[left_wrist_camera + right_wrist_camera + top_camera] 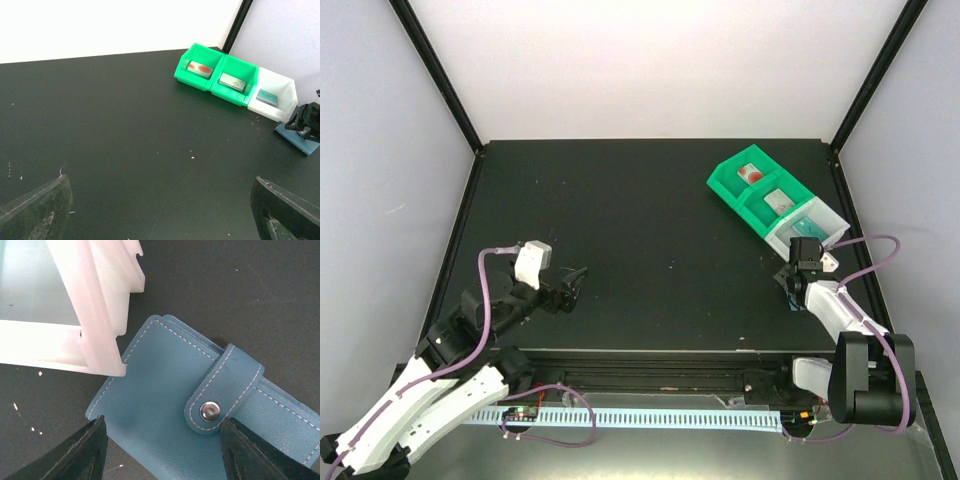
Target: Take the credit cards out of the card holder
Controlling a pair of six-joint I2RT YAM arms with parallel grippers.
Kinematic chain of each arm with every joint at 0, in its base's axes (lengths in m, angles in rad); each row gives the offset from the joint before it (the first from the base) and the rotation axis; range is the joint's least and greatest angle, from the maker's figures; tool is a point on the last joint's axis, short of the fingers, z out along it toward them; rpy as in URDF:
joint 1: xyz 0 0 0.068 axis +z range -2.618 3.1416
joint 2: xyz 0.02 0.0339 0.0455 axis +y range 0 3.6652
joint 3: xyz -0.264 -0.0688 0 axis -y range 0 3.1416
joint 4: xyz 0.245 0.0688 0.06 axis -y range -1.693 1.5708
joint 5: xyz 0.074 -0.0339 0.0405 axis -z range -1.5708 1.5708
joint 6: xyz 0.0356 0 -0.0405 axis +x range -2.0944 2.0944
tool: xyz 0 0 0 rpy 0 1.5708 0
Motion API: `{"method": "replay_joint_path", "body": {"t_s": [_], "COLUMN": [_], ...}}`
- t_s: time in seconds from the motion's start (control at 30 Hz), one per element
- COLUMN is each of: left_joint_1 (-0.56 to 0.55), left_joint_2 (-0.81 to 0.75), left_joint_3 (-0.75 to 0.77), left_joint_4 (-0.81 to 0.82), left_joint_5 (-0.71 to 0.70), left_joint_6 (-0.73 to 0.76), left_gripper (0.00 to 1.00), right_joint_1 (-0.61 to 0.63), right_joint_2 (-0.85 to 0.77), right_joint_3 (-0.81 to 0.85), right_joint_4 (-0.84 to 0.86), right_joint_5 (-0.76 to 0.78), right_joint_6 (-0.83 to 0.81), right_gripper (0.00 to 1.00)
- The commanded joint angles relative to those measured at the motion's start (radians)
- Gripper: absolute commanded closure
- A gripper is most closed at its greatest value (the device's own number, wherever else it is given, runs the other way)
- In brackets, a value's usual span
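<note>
At the right edge of the tabletop (650, 220), the closed blue card holder (165, 390) lies flat with its snap strap fastened, just beside the clear bin (100, 315). The right gripper (161, 432) stands over it, jaws partly apart with one finger either side of the strap, not visibly clamping it. Three credit cards lie in the bins: a whitish card (200, 67) with a red mark in the far green bin (191, 80), a pale card (231, 80) in the middle green bin (229, 93) and a teal card (267, 96) in the clear bin, while the left gripper (577, 281) hovers wide apart and empty, well away at the near left.
</note>
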Motion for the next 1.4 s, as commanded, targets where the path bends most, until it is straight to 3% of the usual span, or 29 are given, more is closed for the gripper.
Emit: {"method": "replay_joint_path", "body": {"t_s": [0.0,0.37,0.67,1.03,1.37], "left_joint_1": [-0.005,-0.005,-0.005,-0.006,-0.005], "left_joint_2": [0.016,0.011,0.006,-0.009,-0.004], "left_joint_3": [0.002,0.0,0.002,-0.001,-0.001], "left_joint_4": [0.028,0.027,0.026,0.025,0.025], "left_joint_5": [-0.006,-0.005,0.0,0.003,0.003], "left_joint_6": [0.02,0.02,0.023,0.024,0.025], "left_gripper": [0.01,0.01,0.01,0.01,0.01], "right_joint_1": [-0.006,0.054,0.32,0.345,0.322], "right_joint_2": [0.037,0.106,0.073,0.005,0.111], "right_joint_3": [0.019,0.009,0.029,0.121,0.113], "right_joint_4": [0.017,0.035,0.014,-0.115,-0.05], "right_joint_5": [-0.065,-0.358,-0.385,-0.092,-0.053], "right_joint_6": [-0.046,-0.098,-0.011,-0.044,-0.058], "right_gripper": [0.37,0.42,0.42,0.41,0.38]}}
